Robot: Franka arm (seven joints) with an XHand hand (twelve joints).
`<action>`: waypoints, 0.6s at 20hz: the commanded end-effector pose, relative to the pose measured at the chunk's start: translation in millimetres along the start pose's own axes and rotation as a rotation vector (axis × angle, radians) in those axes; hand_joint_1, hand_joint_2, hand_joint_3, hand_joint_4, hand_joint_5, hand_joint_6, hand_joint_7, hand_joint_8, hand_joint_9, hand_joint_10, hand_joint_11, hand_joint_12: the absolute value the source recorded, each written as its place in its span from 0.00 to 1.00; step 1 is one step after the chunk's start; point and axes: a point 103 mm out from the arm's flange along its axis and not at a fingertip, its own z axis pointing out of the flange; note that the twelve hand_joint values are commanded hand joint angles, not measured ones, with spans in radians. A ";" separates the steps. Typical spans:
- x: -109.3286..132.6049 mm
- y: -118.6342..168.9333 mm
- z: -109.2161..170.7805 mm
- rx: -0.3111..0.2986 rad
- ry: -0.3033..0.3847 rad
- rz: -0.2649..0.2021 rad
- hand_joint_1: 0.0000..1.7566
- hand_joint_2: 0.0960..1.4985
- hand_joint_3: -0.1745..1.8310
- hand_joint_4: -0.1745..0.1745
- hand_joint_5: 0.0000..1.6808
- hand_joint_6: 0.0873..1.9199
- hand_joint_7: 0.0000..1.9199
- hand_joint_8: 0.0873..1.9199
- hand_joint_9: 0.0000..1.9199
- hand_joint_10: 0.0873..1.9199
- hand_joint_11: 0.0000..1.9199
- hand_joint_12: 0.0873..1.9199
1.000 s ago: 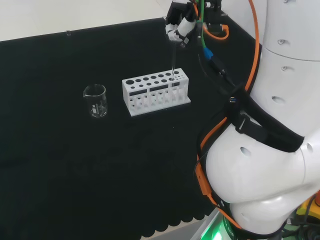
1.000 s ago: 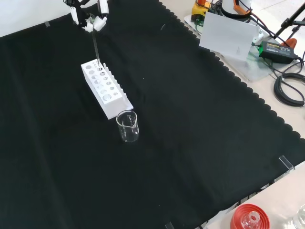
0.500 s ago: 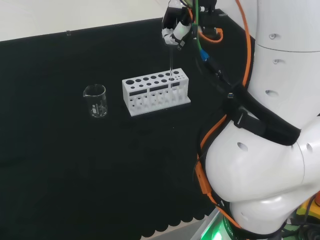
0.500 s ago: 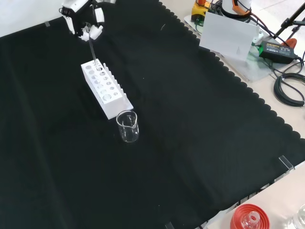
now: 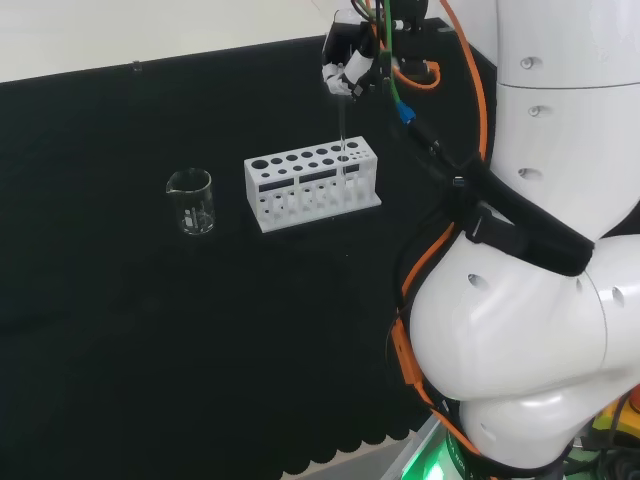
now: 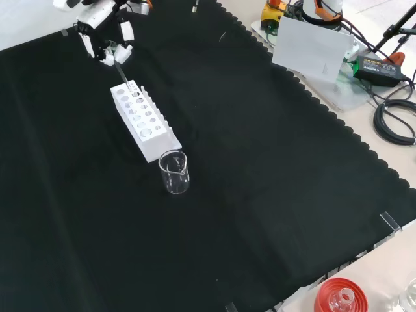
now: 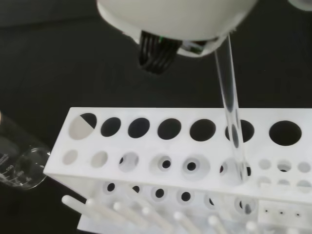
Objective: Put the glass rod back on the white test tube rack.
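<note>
Black cloth with scalloped edge (image 6: 273, 195) covered bench. Pale beige bench surface (image 6: 390, 175) lay bare beyond. Grey flat board (image 6: 311, 49), black coiled cables (image 6: 394, 120) at front view's right.

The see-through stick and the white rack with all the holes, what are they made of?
The thin clear rod looks like glass: smooth, glossy, and the holes behind show through it. The white test tube rack looks like plastic: solid, matte, with cleanly rounded holes and moulded pegs, though the pictures can't prove that. The black and white hand is holding the rod's top end.
</note>
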 end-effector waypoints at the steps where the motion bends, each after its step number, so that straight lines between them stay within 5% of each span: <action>1: -12.8 -4.4 0.2 0.000 0.001 0.016 0.75 0.34 0.53 0.00 0.67 0.41 0.69 0.46 0.89 0.25 0.84 0.36; 12: -29.8 -12.4 1.7 -0.005 0.012 0.034 0.75 0.34 0.53 0.00 0.67 0.41 0.69 0.46 0.89 0.25 0.84 0.36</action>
